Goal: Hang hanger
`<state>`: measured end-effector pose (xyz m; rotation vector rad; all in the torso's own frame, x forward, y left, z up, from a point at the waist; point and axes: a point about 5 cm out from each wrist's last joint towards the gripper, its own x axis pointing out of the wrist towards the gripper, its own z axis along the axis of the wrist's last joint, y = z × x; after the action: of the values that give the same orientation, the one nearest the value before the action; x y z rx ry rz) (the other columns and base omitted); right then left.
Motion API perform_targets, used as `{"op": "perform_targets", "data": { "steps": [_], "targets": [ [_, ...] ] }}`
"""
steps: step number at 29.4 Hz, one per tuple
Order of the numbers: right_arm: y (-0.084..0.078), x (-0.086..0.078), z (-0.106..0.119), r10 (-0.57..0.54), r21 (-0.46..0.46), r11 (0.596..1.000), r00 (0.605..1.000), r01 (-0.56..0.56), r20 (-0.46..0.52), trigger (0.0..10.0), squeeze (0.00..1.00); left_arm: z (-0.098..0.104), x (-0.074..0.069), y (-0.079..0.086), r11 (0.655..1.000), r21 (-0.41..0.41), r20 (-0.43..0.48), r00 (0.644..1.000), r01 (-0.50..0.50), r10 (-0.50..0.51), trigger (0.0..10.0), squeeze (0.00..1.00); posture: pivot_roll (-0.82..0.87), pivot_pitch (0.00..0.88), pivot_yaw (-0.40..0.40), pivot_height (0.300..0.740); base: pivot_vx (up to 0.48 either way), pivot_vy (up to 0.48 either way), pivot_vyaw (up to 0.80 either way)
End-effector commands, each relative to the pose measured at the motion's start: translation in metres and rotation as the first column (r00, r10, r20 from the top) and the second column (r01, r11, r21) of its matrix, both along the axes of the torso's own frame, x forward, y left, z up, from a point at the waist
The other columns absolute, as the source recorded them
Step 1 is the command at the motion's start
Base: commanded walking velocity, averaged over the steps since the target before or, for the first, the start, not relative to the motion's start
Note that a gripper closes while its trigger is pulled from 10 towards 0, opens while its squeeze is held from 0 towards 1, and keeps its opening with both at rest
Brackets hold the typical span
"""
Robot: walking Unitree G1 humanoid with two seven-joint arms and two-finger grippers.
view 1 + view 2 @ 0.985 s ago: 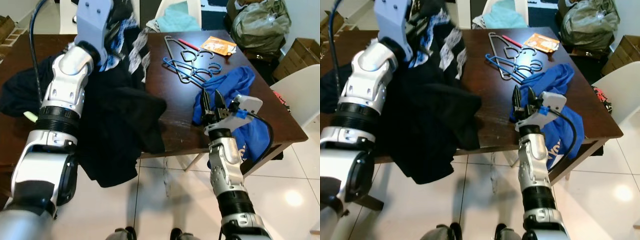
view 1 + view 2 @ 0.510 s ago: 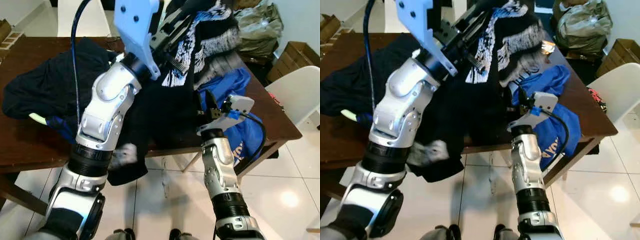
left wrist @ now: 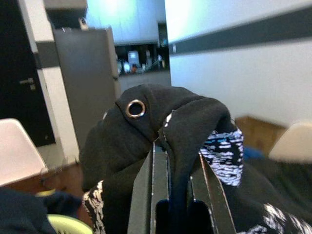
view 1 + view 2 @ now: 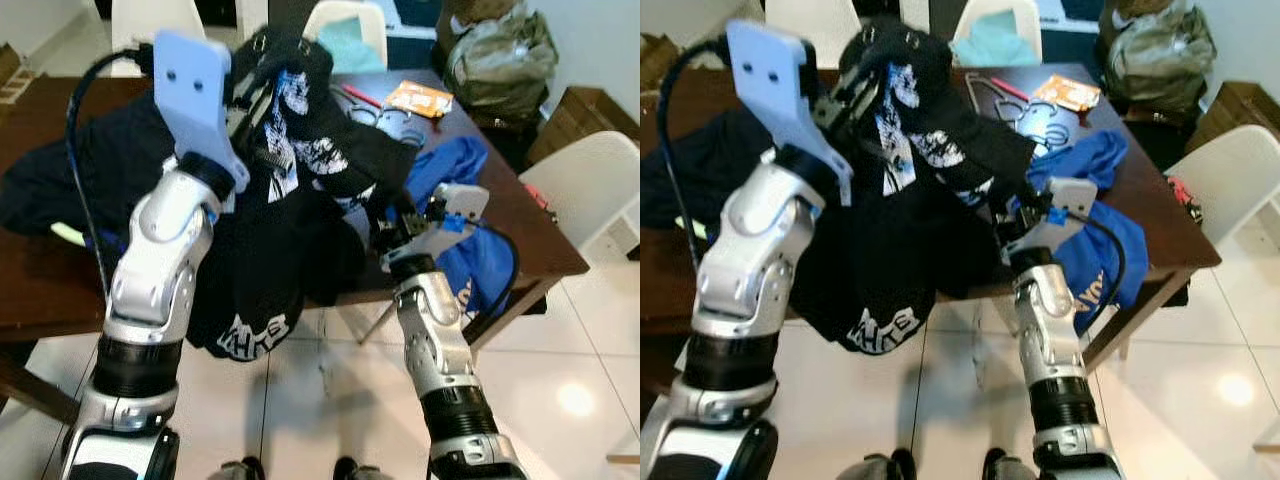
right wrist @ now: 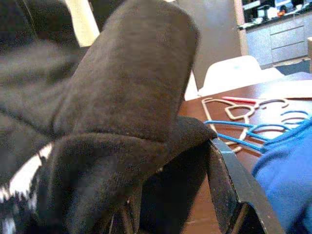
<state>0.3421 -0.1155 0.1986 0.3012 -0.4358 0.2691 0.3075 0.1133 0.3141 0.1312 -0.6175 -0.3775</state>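
Black printed hoodie [image 4: 290, 190] now hanging raised above the front edge of the dark wooden bench [image 4: 520, 215], having swung back toward the robot since half a second ago, when it was stretched out across the far side. Left hand [image 3: 170, 180] pinching a fold of hoodie cloth near a metal eyelet, fingers closed tight on it, arm lifted high. Right hand [image 4: 392, 222] now reaching up into the dark fabric at the bench edge, fingers spread around a thick fold of the garment, not yet clamped as far as can be judged. Hangers [image 4: 385, 120], a small tangle of blue and pale ones, lying untouched on the far part of the bench, beyond a blue garment [image 4: 455, 175]. Likely meaning: still sorting and gripping the garment, with no hanger picked up yet.
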Motion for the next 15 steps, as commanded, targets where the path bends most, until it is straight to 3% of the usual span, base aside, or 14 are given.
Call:
{"op": "perform_targets", "data": {
  "steps": [1,5,15],
  "targets": [
    [-0.005,-0.003,-0.002,-0.019,0.004,1.0,1.0,0.019,-0.005,10.0,0.0,-0.002,-0.006,-0.014,0.996,0.077,0.012,0.998,0.053,-0.054,10.0,0.0,0.06,0.158,-0.065,0.74,0.0,0.0,-0.8],
    [-0.009,-0.006,-0.001,-0.052,0.017,0.998,0.999,0.052,0.007,10.0,0.0,-0.004,-0.011,-0.025,0.986,0.142,0.042,0.995,0.086,-0.092,10.0,0.0,0.05,0.158,-0.061,0.74,0.0,0.0,-0.8],
    [-0.029,-0.004,0.011,-0.185,0.021,0.983,0.982,0.184,0.047,10.0,0.0,0.006,-0.011,-0.029,0.991,0.085,0.059,0.993,0.099,-0.104,10.0,0.0,0.05,0.166,-0.054,0.74,0.0,0.0,-0.8]
  ]
}}
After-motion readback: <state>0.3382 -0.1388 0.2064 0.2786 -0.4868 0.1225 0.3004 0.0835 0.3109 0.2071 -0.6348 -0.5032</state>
